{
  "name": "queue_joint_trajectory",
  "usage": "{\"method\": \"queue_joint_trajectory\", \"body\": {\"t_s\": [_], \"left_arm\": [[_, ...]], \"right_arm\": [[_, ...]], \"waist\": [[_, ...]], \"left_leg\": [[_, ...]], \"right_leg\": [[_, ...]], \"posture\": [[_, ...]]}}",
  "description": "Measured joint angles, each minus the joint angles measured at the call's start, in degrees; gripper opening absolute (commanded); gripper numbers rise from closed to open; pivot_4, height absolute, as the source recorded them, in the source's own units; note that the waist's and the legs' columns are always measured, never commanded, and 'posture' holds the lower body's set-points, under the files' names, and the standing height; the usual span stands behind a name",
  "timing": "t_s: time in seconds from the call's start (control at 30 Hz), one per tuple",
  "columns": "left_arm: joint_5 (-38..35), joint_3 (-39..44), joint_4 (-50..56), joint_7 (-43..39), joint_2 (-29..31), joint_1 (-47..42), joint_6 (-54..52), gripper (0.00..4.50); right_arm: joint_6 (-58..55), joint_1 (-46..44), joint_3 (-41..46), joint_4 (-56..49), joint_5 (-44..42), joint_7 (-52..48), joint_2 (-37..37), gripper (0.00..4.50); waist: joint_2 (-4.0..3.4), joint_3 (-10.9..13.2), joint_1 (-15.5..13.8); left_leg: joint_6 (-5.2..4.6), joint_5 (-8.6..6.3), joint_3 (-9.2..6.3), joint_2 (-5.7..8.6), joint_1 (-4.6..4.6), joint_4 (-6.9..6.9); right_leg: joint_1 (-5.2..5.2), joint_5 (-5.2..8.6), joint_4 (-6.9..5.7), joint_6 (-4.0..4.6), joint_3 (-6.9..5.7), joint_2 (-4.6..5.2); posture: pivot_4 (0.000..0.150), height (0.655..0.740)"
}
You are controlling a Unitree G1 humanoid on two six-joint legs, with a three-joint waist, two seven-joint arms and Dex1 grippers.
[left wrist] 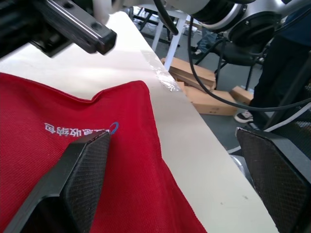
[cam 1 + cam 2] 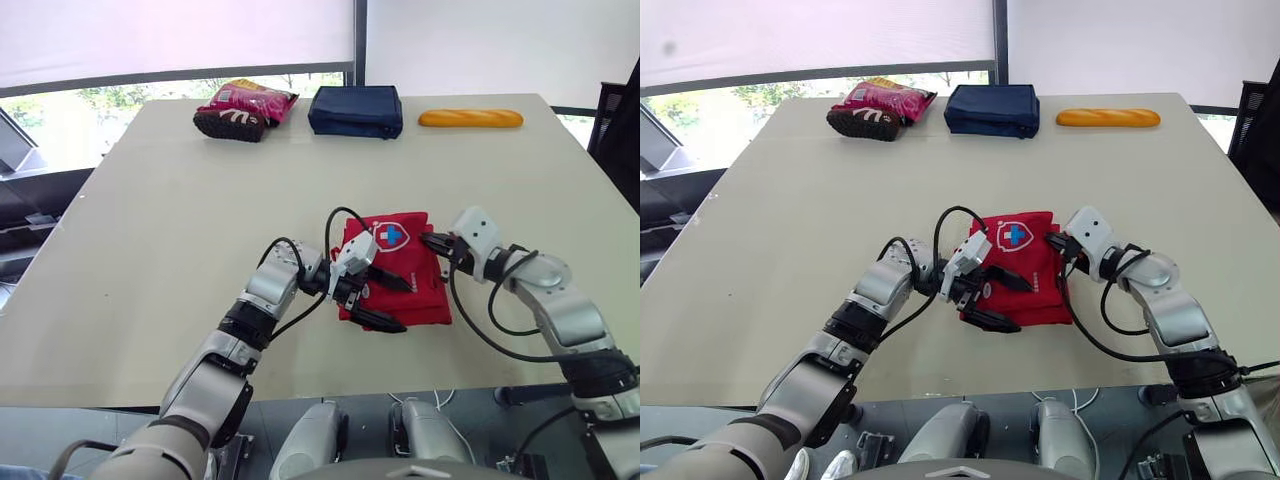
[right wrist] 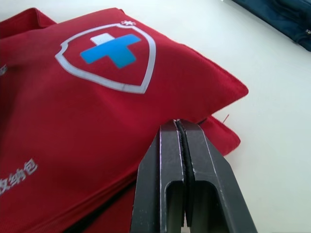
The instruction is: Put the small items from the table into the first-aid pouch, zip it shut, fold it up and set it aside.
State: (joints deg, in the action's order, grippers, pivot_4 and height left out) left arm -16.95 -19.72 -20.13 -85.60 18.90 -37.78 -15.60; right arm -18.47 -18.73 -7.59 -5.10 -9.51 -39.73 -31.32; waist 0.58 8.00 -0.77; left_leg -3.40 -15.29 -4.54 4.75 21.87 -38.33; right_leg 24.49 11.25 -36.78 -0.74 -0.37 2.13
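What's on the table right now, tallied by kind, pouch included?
Red first-aid pouch: 1
Navy pouch: 1
Baguette: 1
Pink and brown snack-packet pile: 1 (I cannot tell how many packets are in it)
Total: 4

Pouch [image 2: 400, 262] sits centre-front on table [image 2: 150, 250]; left gripper [image 2: 397, 304] at its near-left side, right gripper [image 2: 432, 240] at its right edge. Far edge, L to R: snack bag [image 2: 245, 108], case [image 2: 356, 110], bread loaf [image 2: 470, 118].
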Motion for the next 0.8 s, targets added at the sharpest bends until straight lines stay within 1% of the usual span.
{"method": "queue_joint_trajectory", "body": {"t_s": [0.13, 0.23, 0.3, 0.33, 0.37, 0.4, 0.43, 0.47, 0.5, 0.57, 0.67, 0.7, 0.73, 0.77, 0.8], "left_arm": [[-1.3, 5.7, 5.8, 3.0, 4.4, 0.8, 0.8, 4.42], [-3.9, 10.4, 12.0, 5.5, 7.1, 1.6, -1.0, 4.42], [-6.9, 15.1, 17.4, 7.2, 11.5, 2.9, -3.7, 4.42], [-7.3, 16.5, 18.0, 7.4, 12.6, 3.1, -4.2, 4.42], [-8.0, 17.4, 19.6, 7.8, 13.8, 3.7, -5.0, 4.47], [-9.2, 19.1, 22.5, 7.7, 17.2, 5.8, -5.9, 4.5], [-9.3, 20.0, 22.9, 7.7, 18.2, 6.5, -6.2, 4.5], [-9.8, 20.9, 23.5, 7.6, 19.3, 7.1, -6.5, 4.5], [-10.9, 22.9, 24.7, 7.1, 21.8, 8.4, -6.9, 4.5], [-12.6, 25.9, 26.2, 6.5, 24.9, 9.9, -7.5, 4.5], [-15.4, 32.6, 28.6, 6.3, 30.6, 13.5, -8.6, 4.5], [-15.8, 34.3, 28.7, 6.3, 31.9, 15.2, -8.6, 4.5], [-15.9, 36.3, 29.0, 6.3, 33.2, 17.8, -8.6, 4.5], [-16.0, 37.6, 29.0, 6.3, 33.9, 20.1, -8.5, 4.5], [-16.0, 37.7, 29.0, 6.3, 33.9, 20.6, -8.5, 4.5]], "right_arm": [[-0.4, 4.4, 3.3, -3.8, -2.6, 0.2, 1.1, 0.0], [-1.7, 7.1, 6.3, -8.9, -6.8, 0.2, 1.8, 0.0], [-3.0, 10.2, 10.0, -14.5, -11.3, -0.3, 1.3, 0.0], [-3.5, 10.7, 11.0, -15.1, -11.8, -0.4, 0.9, 0.0], [-4.1, 11.3, 11.7, -15.7, -13.1, -0.7, 0.5, 0.25], [-5.3, 13.5, 13.9, -17.5, -15.4, -1.7, -1.0, 0.57], [-5.6, 14.3, 14.8, -17.6, -16.0, -2.1, -1.6, 0.9], [-6.3, 14.8, 15.7, -17.7, -16.9, -2.6, -2.2, 1.02], [-7.2, 16.3, 17.7, -17.7, -18.7, -3.7, -3.5, 1.66], [-7.7, 18.4, 20.1, -18.0, -20.8, -5.3, -4.9, 2.16], [-7.5, 22.9, 25.0, -19.2, -25.4, -9.8, -6.9, 3.57], [-7.4, 24.6, 26.9, -19.7, -26.6, -11.4, -7.9, 4.11], [-7.4, 26.4, 29.4, -20.2, -28.1, -13.5, -9.5, 4.44], [-7.4, 27.7, 31.9, -20.7, -29.5, -15.0, -10.9, 4.44], [-7.4, 28.0, 32.8, -21.0, -29.9, -15.5, -11.3, 4.44]], "waist": [[-0.11, 0.1, 0.2], [-0.22, 0.3, 0.0], [-0.24, 0.3, 0.0], [-0.24, 0.3, 0.0], [-0.23, 0.4, 0.0], [-0.26, 0.4, 0.0], [-0.26, 0.4, 0.0], [-0.25, 0.5, 0.0], [-0.25, 0.5, 0.0], [-0.23, 0.7, 0.0], [-0.28, 0.9, 0.0], [-0.39, 1.0, 0.0], [-0.45, 1.0, -0.1], [-0.43, 1.1, -0.1], [-0.41, 1.1, -0.1]], "left_leg": [[0.02, 0.01, 0.01, -0.01, 0.18, 0.02], [0.02, 0.01, 0.0, -0.01, 0.32, 0.01], [0.01, 0.0, 0.0, -0.01, 0.32, 0.02], [0.02, 0.0, 0.0, -0.01, 0.29, 0.02], [0.01, 0.0, 0.0, 0.0, 0.29, 0.01], [0.01, 0.0, 0.0, 0.0, 0.28, 0.02], [0.01, -0.01, 0.0, 0.0, 0.26, 0.04], [0.01, 0.0, 0.0, 0.0, 0.27, 0.03], [0.01, 0.0, -0.01, -0.01, 0.28, 0.04], [-0.01, -0.01, -0.01, -0.01, 0.28, 0.04], [-0.21, -0.13, 0.0, -0.02, 0.29, 0.04], [-0.22, -0.14, 0.01, -0.02, 0.28, 0.04], [-0.24, -0.15, 0.02, -0.02, 0.29, 0.03], [-0.24, -0.15, 0.02, -0.02, 0.28, 0.03], [-0.25, -0.15, 0.01, -0.02, 0.28, 0.03]], "right_leg": [[0.26, 0.0, -0.02, 0.0, 0.03, -0.01], [0.36, -0.01, 0.0, 0.0, 0.04, 0.0], [0.36, -0.01, 0.02, -0.01, 0.03, 0.0], [0.34, -0.01, 0.01, -0.01, 0.03, 0.0], [0.32, -0.01, 0.02, -0.01, 0.02, 0.0], [0.32, 0.0, 0.03, -0.01, 0.03, 0.01], [0.31, 0.0, 0.03, -0.01, 0.02, 0.01], [0.31, 0.0, 0.03, -0.01, 0.01, 0.01], [0.31, 0.0, 0.03, -0.01, 0.0, 0.01], [0.31, 0.01, 0.04, -0.01, -0.01, 0.01], [0.31, 0.01, 0.07, -0.02, -0.01, 0.02], [0.29, 0.01, 0.07, -0.02, 0.0, 0.04], [0.29, 0.01, 0.09, -0.03, 0.0, 0.04], [0.27, 0.01, 0.1, -0.03, -0.02, 0.05], [0.27, 0.02, 0.1, -0.04, -0.03, 0.05]], "posture": [[0.15, 0.7395], [0.15, 0.7395], [0.15, 0.7395], [0.15, 0.7395], [0.15, 0.7395], [0.15, 0.7395], [0.15, 0.7395], [0.15, 0.7395], [0.15, 0.7395], [0.15, 0.7395], [0.15, 0.7395], [0.15, 0.7395], [0.15, 0.7395], [0.15, 0.7395], [0.15, 0.7395]]}}
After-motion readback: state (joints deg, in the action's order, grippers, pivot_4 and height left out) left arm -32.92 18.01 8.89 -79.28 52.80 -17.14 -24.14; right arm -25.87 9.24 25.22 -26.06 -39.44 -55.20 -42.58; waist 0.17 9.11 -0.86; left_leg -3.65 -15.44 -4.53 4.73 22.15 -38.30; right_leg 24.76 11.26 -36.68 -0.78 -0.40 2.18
